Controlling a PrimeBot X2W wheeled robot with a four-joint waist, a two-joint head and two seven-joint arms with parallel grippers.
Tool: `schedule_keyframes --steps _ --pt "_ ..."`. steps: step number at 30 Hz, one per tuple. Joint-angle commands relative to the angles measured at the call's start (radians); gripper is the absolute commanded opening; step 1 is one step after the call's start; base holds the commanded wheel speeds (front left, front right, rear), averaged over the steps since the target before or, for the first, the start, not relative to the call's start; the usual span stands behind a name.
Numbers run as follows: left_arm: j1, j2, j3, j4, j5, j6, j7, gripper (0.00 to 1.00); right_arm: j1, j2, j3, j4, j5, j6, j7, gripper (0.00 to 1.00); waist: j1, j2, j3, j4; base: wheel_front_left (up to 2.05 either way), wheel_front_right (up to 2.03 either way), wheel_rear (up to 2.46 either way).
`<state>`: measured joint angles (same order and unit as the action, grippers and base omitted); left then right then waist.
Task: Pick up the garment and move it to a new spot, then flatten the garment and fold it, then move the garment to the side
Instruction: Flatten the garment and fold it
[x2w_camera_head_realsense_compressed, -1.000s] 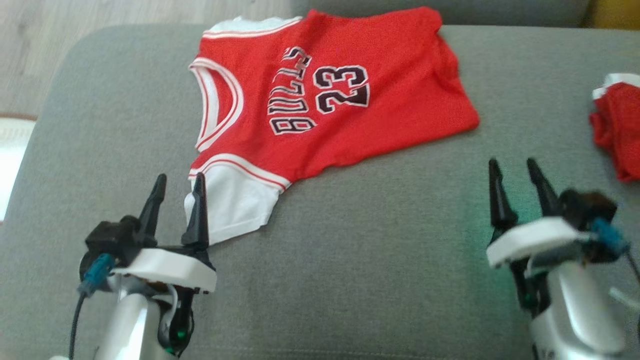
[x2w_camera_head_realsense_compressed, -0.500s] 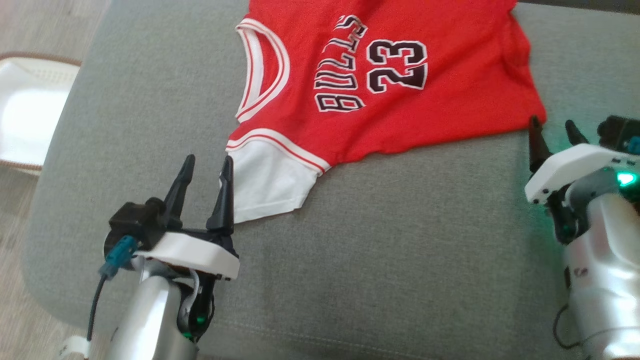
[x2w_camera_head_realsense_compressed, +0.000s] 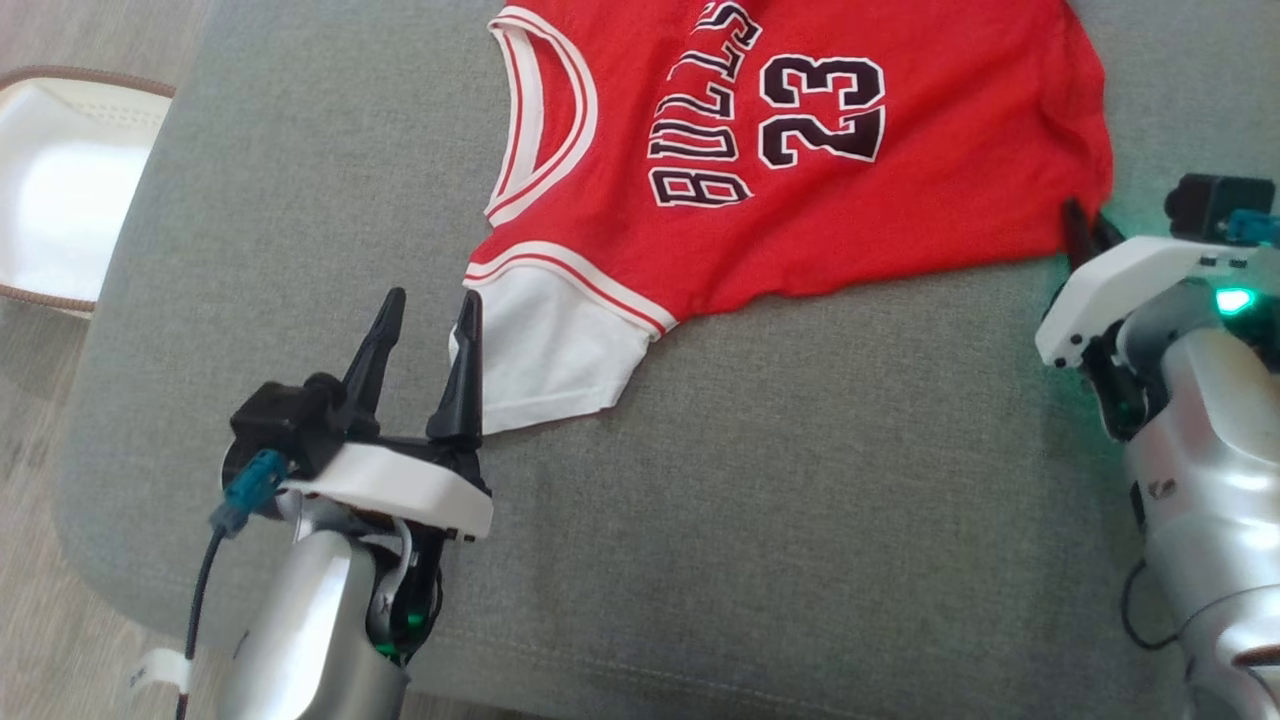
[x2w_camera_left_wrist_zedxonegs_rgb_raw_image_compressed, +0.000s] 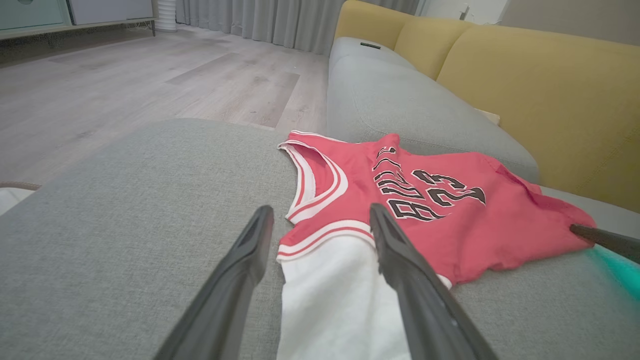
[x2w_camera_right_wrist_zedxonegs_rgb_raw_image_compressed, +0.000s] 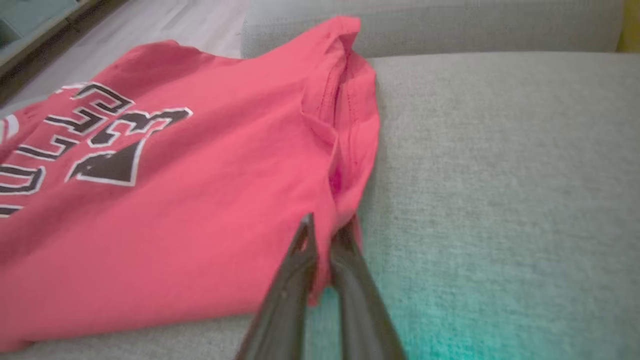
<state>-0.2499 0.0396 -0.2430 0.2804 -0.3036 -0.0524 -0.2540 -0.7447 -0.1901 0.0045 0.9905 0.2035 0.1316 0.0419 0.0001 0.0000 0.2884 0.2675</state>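
Red jersey (x2w_camera_head_realsense_compressed: 900, 215) corner in right claw (x2w_camera_right_wrist_zedxonegs_rgb_raw_image_compressed: 326, 223)

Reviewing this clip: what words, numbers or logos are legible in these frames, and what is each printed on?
"BULLS": black letters outlined in white, on the chest of the red jersey.
"23": same black-and-white lettering, next to that word on the jersey.
Small dark mark on the right forearm: too small to read.

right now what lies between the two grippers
The jersey, from its white sleeve by the left gripper to the corner the right gripper pinches; head view.
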Motion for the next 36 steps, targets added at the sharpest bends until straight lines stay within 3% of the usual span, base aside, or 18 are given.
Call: schedule_keyframes --steps 1,11,19,27,28,36 --pt "-0.030 0.011 0.031 -0.027 -0.005 0.006 -0.008 1.00 -0.038 -0.003 0.031 -0.025 0.017 -0.001 -0.022 0.00 -0.0001 0.0000 -0.003 -0.003 0.00 0.00 0.00" --pt "-0.007 0.011 0.048 -0.012 0.001 0.006 -0.008 1.00 -0.015 -0.037 0.187 -0.071 0.105 -0.001 -0.130 0.00 -0.0001 0.0000 -0.072 -0.063 0.00 0.00 0.00" --pt "0.047 0.011 0.066 -0.015 0.005 0.004 -0.008 1.00 0.108 -0.087 0.251 -0.200 0.191 -0.001 -0.057 0.00 -0.0001 0.0000 -0.161 -0.150 0.00 0.00 0.00" --pt "0.082 0.011 0.069 -0.025 0.001 0.004 -0.008 1.00 0.253 -0.159 0.188 -0.376 0.212 -0.001 0.072 0.00 -0.0001 0.0000 -0.202 -0.196 0.00 0.00 0.00" --pt "0.086 0.011 0.067 -0.029 0.000 0.005 -0.008 1.00 0.304 -0.173 0.150 -0.444 0.211 -0.001 0.122 0.00 -0.0001 0.0000 -0.203 -0.201 0.00 0.00 0.00" --pt "0.071 0.011 0.047 -0.042 -0.006 0.005 -0.008 1.00 0.434 -0.170 0.048 -0.672 0.158 -0.001 0.284 0.00 -0.0001 0.0000 -0.162 -0.198 0.00 0.00 0.00"
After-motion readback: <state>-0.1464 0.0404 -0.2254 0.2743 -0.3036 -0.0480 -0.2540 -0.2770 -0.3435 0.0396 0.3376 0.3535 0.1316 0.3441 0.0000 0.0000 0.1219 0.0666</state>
